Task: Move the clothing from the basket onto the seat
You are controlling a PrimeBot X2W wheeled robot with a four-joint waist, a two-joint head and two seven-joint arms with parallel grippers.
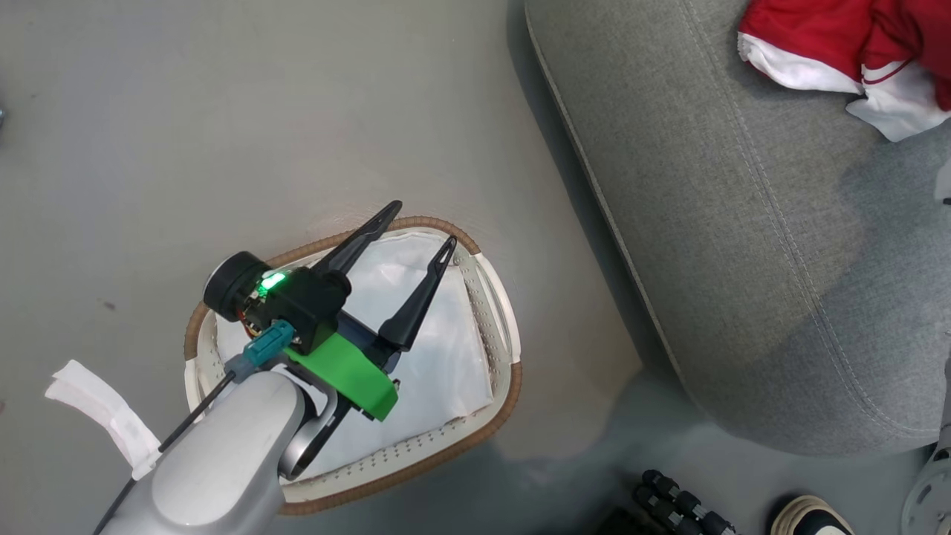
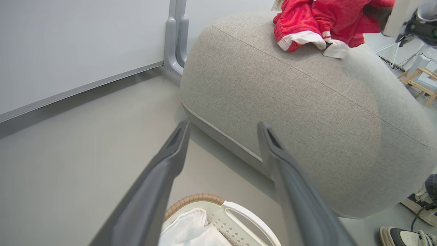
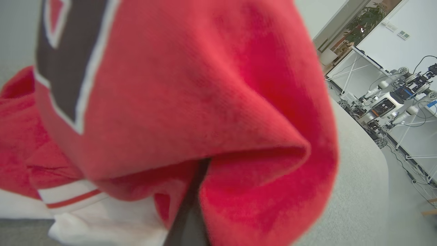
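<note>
Basket nearest you: oval, white perforated plastic, brown woven rim, standing on the plain grey floor. Inside you can see the white cloth liner and nothing red. Your left tool hangs above it. Its two long dark fingers are spread wide with nothing between them, tips aimed over the basket's far rim toward the sofa.

Next out: the large grey fabric seat, with rounded edge and seam line. It is just beside the basket but not touching it, a strip of floor between.

Farthest: the red sports clothing with white trim, heaped on top of the seat at its far side. From the left tool it lies ahead and off to the right, well apart, with bare cushion between. Your right tool is the near one. Red cloth with a black white-edged figure drapes right over its camera, and one dark finger shows under the fold. You cannot tell from this whether those fingers are pinching the cloth or parted beneath it.

Judgement: the task looks close to done, with the red garments over the seat. The coming move belongs to the right arm: let go if gripping, then lift clear so the fold does not drag along. The left arm has nothing to fetch.
</note>
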